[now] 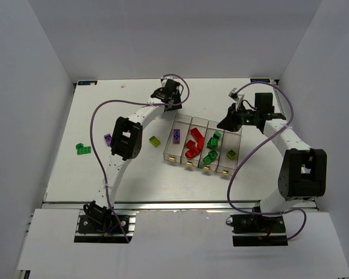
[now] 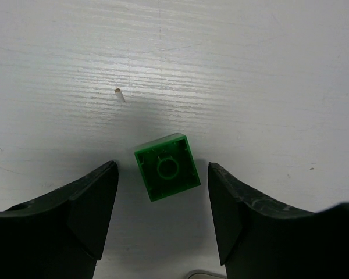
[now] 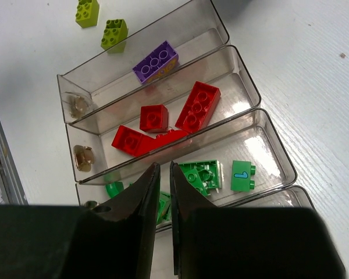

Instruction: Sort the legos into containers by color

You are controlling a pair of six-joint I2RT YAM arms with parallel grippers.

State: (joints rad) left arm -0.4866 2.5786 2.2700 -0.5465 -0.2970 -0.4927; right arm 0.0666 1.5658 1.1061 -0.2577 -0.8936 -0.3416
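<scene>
White worktop (image 1: 64, 174) is seen beneath both arms. Four clear bins (image 1: 173, 150) are joined side by side near its middle, with gold tabs (image 3: 83, 154) at their near ends.

The right hand (image 3: 164, 168) is held above the bins. Its fingers are drawn almost together, with only a slit left between them, and nothing is gripped. The left hand (image 2: 163, 170) is lowered at the far side of the worktop, beyond the bins, with its fingers spread wide. A dark green brick (image 2: 167, 166) lies hollow side up between them and is touched by neither.

Inside the bins the colours are kept apart:
- One purple brick (image 3: 155, 61) is seen in the leftmost bin.
- Red bricks (image 3: 198, 106) are gathered in the second.
- Green bricks (image 3: 202, 176) are found in the third, one of them marked with a blue numeral.
- A lime brick (image 1: 231, 154) lies in the fourth.

Other pieces are left loose on the worktop:
- Two loose lime bricks (image 3: 114, 34) lie just left of the bins.
- A loose purple brick (image 1: 107, 139) rests beside the left arm's elbow.
- A loose green piece (image 1: 82, 149) lies well apart, further left.
</scene>
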